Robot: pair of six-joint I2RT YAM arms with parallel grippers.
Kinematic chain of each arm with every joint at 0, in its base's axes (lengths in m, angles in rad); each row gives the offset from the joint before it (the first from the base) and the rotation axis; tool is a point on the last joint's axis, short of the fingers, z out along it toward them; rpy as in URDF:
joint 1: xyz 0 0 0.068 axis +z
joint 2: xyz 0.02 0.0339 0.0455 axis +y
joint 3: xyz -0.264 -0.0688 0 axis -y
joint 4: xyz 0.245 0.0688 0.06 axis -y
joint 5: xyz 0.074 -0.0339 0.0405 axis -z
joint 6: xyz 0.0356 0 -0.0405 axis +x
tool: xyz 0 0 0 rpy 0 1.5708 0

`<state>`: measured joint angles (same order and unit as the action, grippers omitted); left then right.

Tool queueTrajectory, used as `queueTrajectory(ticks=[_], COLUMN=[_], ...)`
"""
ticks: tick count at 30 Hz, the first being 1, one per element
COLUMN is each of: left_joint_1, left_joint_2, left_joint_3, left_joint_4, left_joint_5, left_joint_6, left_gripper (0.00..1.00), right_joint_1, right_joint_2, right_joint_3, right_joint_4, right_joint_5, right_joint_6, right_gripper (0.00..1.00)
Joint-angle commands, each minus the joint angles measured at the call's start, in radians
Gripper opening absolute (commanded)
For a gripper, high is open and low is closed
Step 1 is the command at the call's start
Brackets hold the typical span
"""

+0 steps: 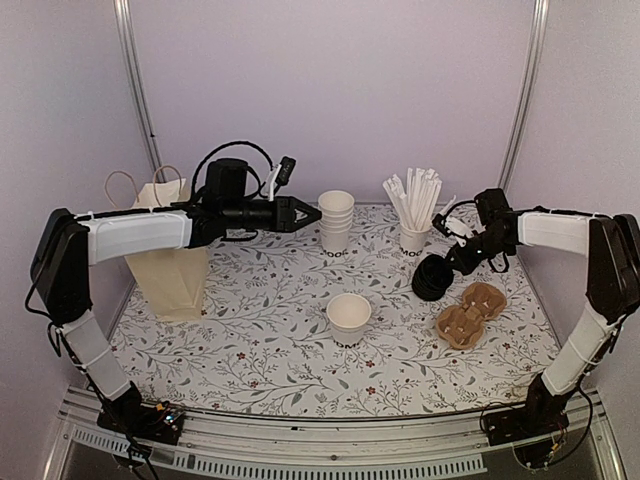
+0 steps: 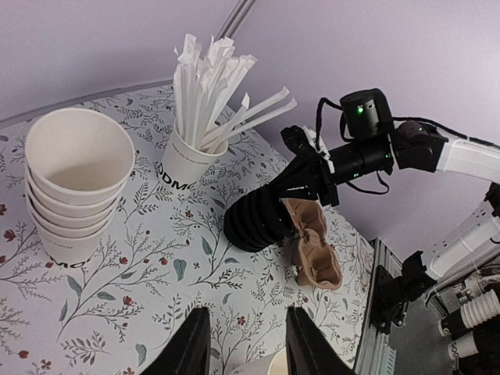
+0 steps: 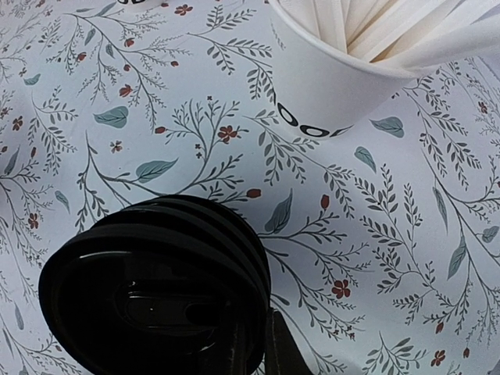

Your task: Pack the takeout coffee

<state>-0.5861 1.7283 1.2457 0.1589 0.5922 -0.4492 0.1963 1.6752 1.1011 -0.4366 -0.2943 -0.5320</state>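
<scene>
One white paper takeout coffee cup (image 1: 348, 318) stands upright with no lid on it, mid-table; its rim (image 2: 269, 366) peeks in under my left gripper. A stack of black lids (image 1: 432, 278) lies tilted beside the straw cup. My right gripper (image 1: 452, 264) is shut on the rim of that stack (image 3: 148, 289), its fingertips (image 3: 283, 351) pinching the edge at the bottom of the right wrist view. My left gripper (image 1: 312, 214) hovers open and holds nothing (image 2: 246, 348), just left of a stack of nested white cups (image 1: 336, 222).
A white cup of wrapped straws (image 1: 413, 232) stands at the back right. A brown cardboard cup carrier (image 1: 470, 312) lies right of the lids. The cream paper bag (image 1: 170, 262) stands at the left, under my left arm.
</scene>
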Motion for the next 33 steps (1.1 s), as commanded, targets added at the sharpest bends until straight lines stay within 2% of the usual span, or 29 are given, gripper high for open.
queueTrajectory(ticks=[1, 10, 19, 33], left_joint_1=[-0.004, -0.012, -0.115, -0.139], left_joint_2=[0.015, 0.011, -0.094, -0.07], left_joint_3=[0.014, 0.004, -0.121, -0.083], left_joint_4=[0.01, 0.025, 0.187, 0.146], left_joint_5=[0.008, -0.015, -0.118, -0.079], left_joint_6=[0.001, 0.022, 0.225, 0.219], left_gripper=[0.36, 0.38, 0.52, 0.5], right_joint_1=[0.007, 0.006, 0.005, 0.005], right_joint_2=[-0.028, -0.116, -0.196, -0.092], right_joint_3=[0.026, 0.032, 0.12, 0.051], right_joint_4=[-0.017, -0.039, -0.12, -0.075], right_joint_5=[-0.026, -0.082, -0.244, -0.079], right_joint_6=[0.022, 0.045, 0.055, 0.048], right_gripper=[0.03, 0.0, 0.0, 0.01])
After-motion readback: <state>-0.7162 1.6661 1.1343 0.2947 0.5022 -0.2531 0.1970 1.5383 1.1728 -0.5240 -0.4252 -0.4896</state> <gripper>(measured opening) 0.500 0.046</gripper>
